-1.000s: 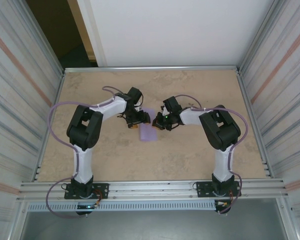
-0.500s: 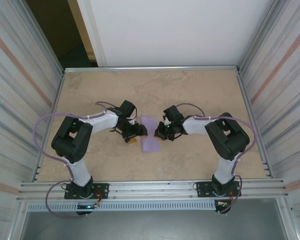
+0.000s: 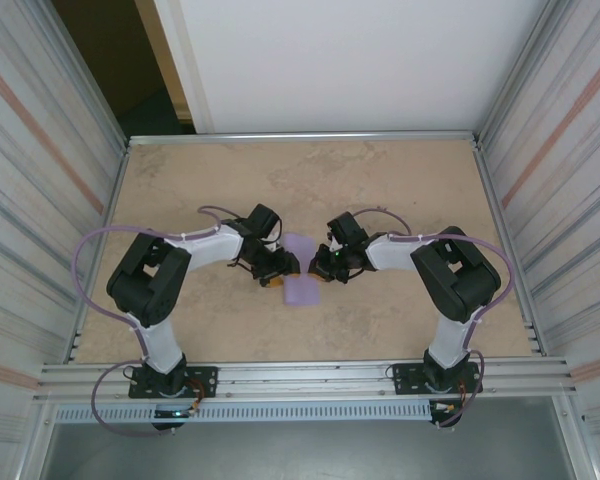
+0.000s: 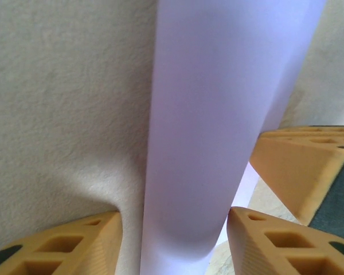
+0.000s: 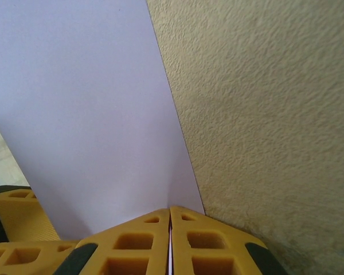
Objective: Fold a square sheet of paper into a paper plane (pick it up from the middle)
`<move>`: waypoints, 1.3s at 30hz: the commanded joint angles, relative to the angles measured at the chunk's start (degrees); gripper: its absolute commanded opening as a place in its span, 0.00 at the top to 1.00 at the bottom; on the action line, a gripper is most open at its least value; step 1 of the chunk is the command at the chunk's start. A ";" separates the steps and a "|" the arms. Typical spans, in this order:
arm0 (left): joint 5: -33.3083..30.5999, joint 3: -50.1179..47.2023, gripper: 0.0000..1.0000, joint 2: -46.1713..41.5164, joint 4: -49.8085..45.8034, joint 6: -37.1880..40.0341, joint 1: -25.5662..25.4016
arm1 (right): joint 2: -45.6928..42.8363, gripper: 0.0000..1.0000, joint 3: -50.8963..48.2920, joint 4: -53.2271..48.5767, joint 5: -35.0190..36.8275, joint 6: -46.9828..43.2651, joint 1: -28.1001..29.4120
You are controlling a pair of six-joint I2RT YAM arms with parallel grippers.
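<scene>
Item: one lavender sheet of paper (image 3: 302, 290), folded over into a narrow strip, near the middle of the beige tabletop (image 3: 380, 180) and slightly toward 6 o'clock. It runs lengthwise from 12 to 6 o'clock. Attending it: left tool (image 3: 282, 274) at the strip's 9 o'clock edge and right tool (image 3: 318, 268) at its 3 o'clock edge, facing each other across the paper with the arms bent inward from the two bases at 6 o'clock. Left tool, wrist view: the orange fingers (image 4: 63, 246) stand apart with the raised, curved fold of paper between them. The paper meets the inner edge of one finger, and a strip of tabletop shows beside the other, so nothing is clamped. An orange finger of the other tool sits just beyond at 3 o'clock. Right tool, wrist view: both orange fingertips (image 5: 218, 252) are pressed together, and the paper's edge runs down behind the right-hand one, not pinched between them. Surroundings: ribbed metal walls at 9 and 3 o'clock, a white panel at 12 o'clock.
</scene>
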 commanded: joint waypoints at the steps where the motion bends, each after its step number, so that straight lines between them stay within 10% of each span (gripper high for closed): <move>1: -2.96 -1.62 0.51 2.18 -2.23 -1.12 -0.21 | -2.17 0.89 -1.98 -3.29 2.19 0.27 -0.58; 13: -5.18 -1.42 0.53 7.12 -5.07 -1.62 -0.79 | -16.46 0.77 -6.56 -3.99 7.40 -2.55 -5.92; 39: -5.71 0.04 0.57 11.62 -6.93 3.29 -0.89 | -16.67 0.77 -9.47 -4.23 7.53 -2.74 -7.81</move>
